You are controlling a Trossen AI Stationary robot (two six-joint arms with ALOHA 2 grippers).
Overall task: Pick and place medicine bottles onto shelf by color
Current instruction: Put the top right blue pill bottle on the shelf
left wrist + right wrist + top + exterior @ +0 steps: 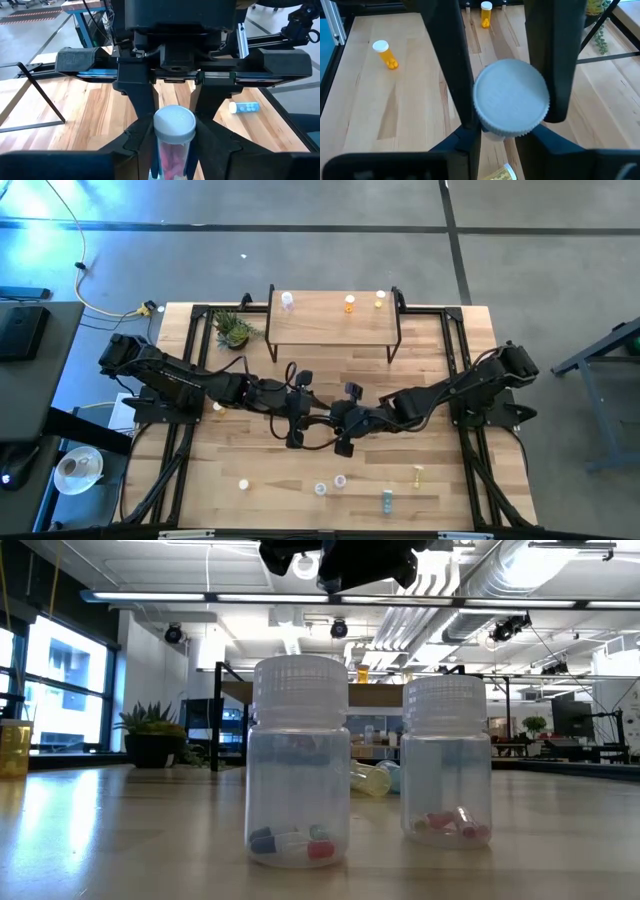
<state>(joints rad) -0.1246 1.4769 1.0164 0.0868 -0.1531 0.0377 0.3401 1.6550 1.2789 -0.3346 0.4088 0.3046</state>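
Note:
My left gripper (300, 412) and my right gripper (338, 423) meet nose to nose over the middle of the table, both on one small clear bottle with a white cap and pink contents (173, 135). The bottle's cap faces the right wrist camera (511, 97). The low wooden shelf (335, 322) stands at the far edge. On it stand a clear bottle (288, 300) at the left and an orange bottle (349, 303) and a yellow bottle (379, 300) at the right. In the high view the grippers hide the held bottle. My left gripper has the bottle's body below the cap (161, 150) between its two fingers (140, 140), one on each side. The bottle stands cap up between them, clear of the table. My right gripper's fingers (142, 102) come from the opposite side and close in beside the cap (173, 120). In the right wrist view the cap hides where they meet the body, so the exact place of contact does not show.
Several loose bottles lie or stand near the table's front edge (340, 480), (387, 500), (243, 484), two of them close to the low camera (298, 775), (447, 765). A small potted plant (235, 330) stands left of the shelf. Two orange bottles stand on the wood.

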